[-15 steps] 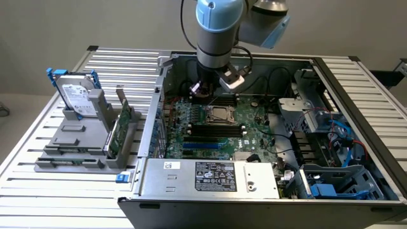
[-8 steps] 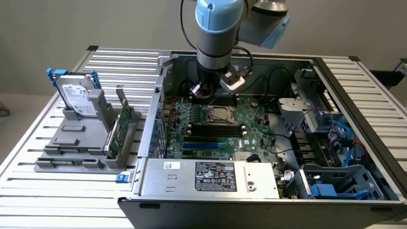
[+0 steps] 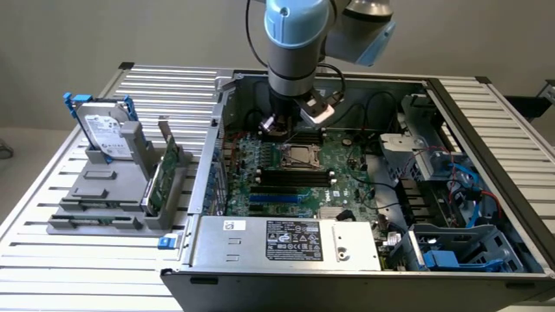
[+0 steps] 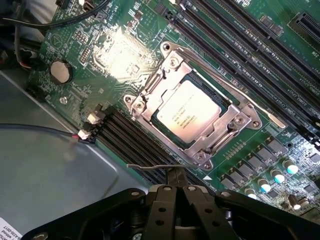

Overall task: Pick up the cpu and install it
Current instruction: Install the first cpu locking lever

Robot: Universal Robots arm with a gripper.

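Note:
The cpu (image 4: 187,116), a flat silvery square with printed text, lies in the motherboard socket under the metal load frame (image 4: 235,121). In the exterior view the cpu (image 3: 300,155) shows as a small pale square in the middle of the board. My gripper (image 4: 176,186) is shut with nothing between its black fingers, and it hovers just off one edge of the socket. In the exterior view the gripper (image 3: 281,128) hangs inside the open computer case, a little behind the socket. A thin wire socket lever (image 4: 150,166) lies close to the fingertips.
Black memory slots (image 4: 125,131) flank the socket. A coin battery (image 4: 61,71) and loose cables (image 4: 45,129) lie near the case wall. Outside the case, at the exterior view's left, a grey stand (image 3: 108,188) holds a hard drive (image 3: 106,133) and a green card (image 3: 163,175). A drive cage (image 3: 416,146) lines the exterior view's right.

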